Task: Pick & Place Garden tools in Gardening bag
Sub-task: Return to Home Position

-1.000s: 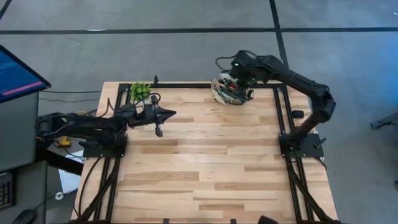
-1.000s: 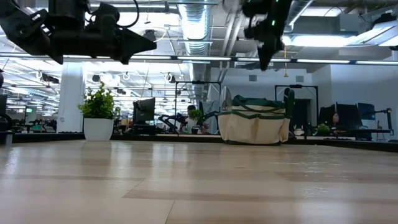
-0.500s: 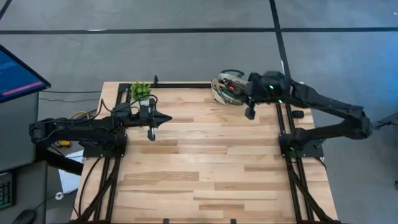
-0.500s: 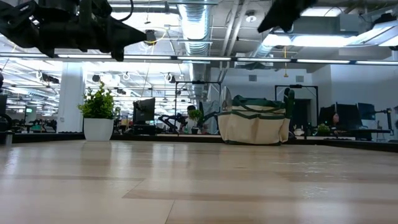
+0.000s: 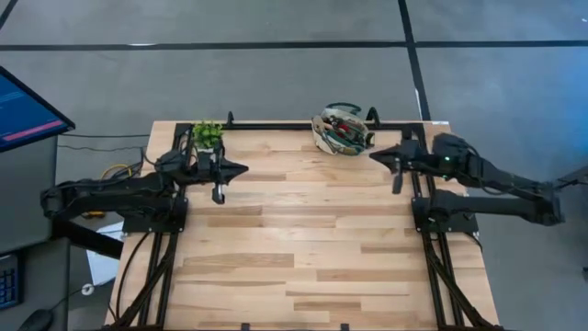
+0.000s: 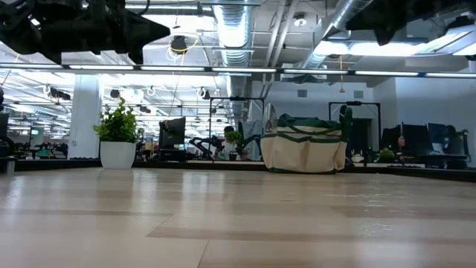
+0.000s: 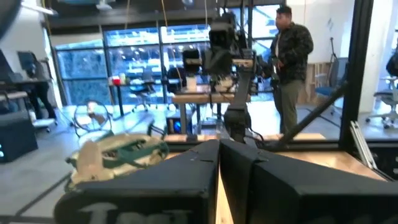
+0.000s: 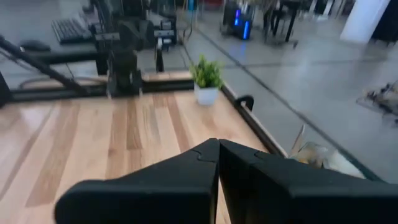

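On the table [image 5: 303,248] sit one bag [image 5: 341,131], one plant [image 5: 207,134].

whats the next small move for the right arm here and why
Probably draw the right gripper back toward its base at the right edge of the table: it hangs shut and empty beside the gardening bag, tools show inside the bag, and none shows on the table. The left gripper hangs shut by the potted plant.
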